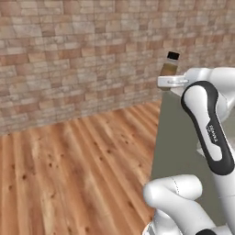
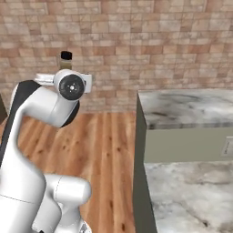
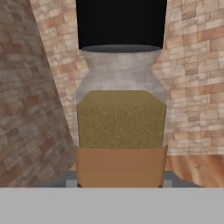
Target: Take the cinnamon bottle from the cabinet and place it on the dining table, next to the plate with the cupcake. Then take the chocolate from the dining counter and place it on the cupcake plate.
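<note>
My gripper (image 1: 169, 77) is shut on the cinnamon bottle (image 1: 170, 64), a slim clear bottle of brown powder with a black cap. It is held upright in the air in front of a brick wall. In the hand view the cinnamon bottle (image 3: 121, 113) stands close up between the two dark fingertips (image 3: 71, 181). The right base view shows the black cap and neck of the bottle (image 2: 66, 59) above the white hand. The marble-topped dining table (image 2: 191, 109) with its sage-green base lies to the right of the arm. The cabinet, plate, cupcake and chocolate are out of view.
A brick wall (image 1: 82, 55) runs across the back. Wooden floor (image 1: 82, 165) spreads to the left of the table's green side (image 1: 176, 137). A second stretch of marble top (image 2: 191, 195) lies nearer at the lower right.
</note>
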